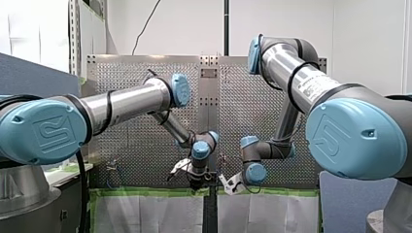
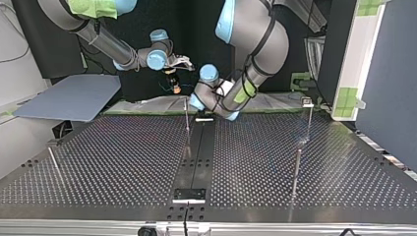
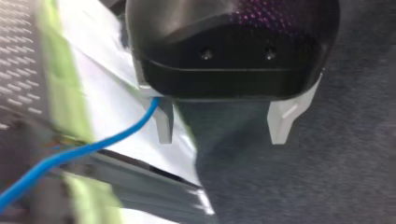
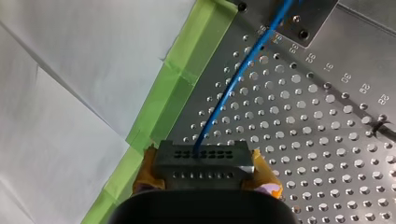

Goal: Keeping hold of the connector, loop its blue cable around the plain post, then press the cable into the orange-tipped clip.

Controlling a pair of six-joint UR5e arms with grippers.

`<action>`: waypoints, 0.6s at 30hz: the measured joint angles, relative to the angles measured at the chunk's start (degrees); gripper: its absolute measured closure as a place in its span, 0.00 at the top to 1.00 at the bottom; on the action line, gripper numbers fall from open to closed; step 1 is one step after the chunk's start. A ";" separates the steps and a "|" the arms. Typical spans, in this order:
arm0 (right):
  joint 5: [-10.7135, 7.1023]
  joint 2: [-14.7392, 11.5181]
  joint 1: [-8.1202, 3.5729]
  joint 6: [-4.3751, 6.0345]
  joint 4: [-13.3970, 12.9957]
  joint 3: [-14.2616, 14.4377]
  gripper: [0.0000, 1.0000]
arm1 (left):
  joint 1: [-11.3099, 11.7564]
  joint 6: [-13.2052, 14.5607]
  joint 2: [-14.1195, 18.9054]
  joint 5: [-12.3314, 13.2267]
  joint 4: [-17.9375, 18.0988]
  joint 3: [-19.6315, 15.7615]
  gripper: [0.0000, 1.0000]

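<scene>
In the right wrist view my right gripper (image 4: 205, 176) is shut on a grey connector (image 4: 201, 156), with its yellow pads (image 4: 264, 172) on both sides. The blue cable (image 4: 233, 88) runs from the connector over the perforated table to a metal plate (image 4: 308, 18). In the left wrist view my left gripper (image 3: 222, 137) is open with nothing between its pale fingers (image 3: 280, 126). The blue cable (image 3: 84, 149) passes just outside one finger. In the top view a thin plain post (image 2: 187, 120) stands mid-table, just ahead of both grippers. No orange-tipped clip can be made out.
The perforated table (image 2: 123, 162) carries other thin posts: one (image 2: 297, 169) at the top view's right, one (image 2: 309, 118) with a pale head behind it, one (image 2: 54, 164) at its left. Green tape (image 4: 163, 107) and white sheets (image 4: 70, 93) border the table beside the grippers.
</scene>
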 joint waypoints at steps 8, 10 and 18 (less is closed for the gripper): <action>0.00 0.03 0.08 0.00 -0.34 0.02 0.00 | 0.54 -0.46 -1.32 0.10 1.77 -2.14 1.00; 0.02 0.04 0.09 0.00 -0.38 0.02 0.00 | 0.54 -0.70 -1.34 0.12 1.72 -1.94 1.00; 0.01 0.07 0.10 0.00 -0.71 0.03 0.00 | 0.77 -1.52 -1.35 0.96 3.22 -2.52 1.00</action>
